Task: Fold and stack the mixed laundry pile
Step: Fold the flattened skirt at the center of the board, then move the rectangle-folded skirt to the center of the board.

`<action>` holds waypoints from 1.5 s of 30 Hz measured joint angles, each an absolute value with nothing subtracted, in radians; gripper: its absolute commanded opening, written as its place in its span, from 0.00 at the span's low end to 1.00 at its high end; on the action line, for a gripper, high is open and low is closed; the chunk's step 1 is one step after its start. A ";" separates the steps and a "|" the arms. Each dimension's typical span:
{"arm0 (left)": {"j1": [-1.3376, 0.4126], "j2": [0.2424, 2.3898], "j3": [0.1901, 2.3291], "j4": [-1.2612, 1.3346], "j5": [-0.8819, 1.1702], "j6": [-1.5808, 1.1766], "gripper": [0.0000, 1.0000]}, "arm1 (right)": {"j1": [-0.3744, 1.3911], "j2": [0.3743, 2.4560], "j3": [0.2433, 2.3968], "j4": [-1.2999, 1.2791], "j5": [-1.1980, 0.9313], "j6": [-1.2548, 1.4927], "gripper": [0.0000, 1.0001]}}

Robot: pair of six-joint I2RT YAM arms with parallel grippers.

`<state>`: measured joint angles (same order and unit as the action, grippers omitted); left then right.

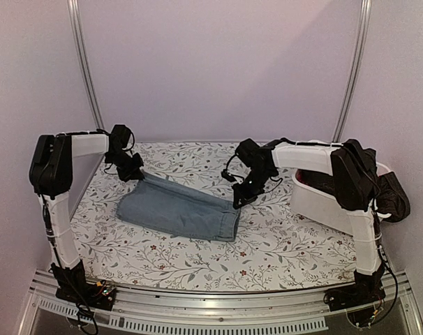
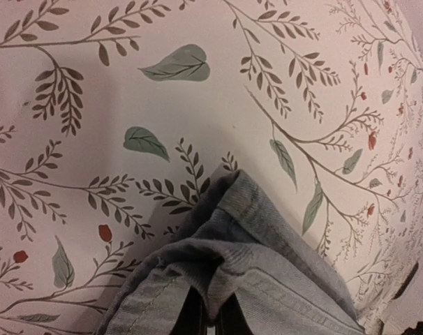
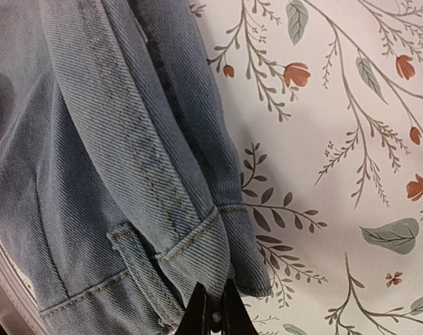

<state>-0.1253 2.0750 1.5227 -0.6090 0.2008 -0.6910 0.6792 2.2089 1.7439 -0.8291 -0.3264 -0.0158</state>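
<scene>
Denim (image 1: pixel 180 209) lies flat on the tabletop (image 1: pixel 281 244), spanning between the left end effector (image 1: pixel 137 174) and the right end effector (image 1: pixel 237 202). Each is pinched narrow on one of its edges.

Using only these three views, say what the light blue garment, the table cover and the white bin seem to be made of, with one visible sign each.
The light blue garment looks like matte denim: diagonal twill weave, double-stitched seams. The table cover is probably smooth printed fabric or vinyl; which is unclear. The white bin seems plastic: smooth, rigid-looking wall.
</scene>
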 measured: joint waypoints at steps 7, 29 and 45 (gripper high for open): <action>-0.107 2.093 1.539 -0.603 0.186 -0.673 0.74 | 0.678 2.240 1.795 -0.869 -0.278 -0.001 0.51; -0.269 1.835 1.189 -0.317 0.510 -0.475 0.87 | 0.731 2.071 1.684 -0.733 -0.598 0.121 0.58; -0.179 2.168 1.476 -0.246 0.489 -0.525 0.95 | 0.710 2.292 1.810 -0.754 -0.507 0.130 0.66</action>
<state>-0.1795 2.1685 1.4757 -0.2462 0.4889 -0.5251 0.7101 2.2925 1.8095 -0.7540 -0.5068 0.1299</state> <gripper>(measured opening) 0.903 0.629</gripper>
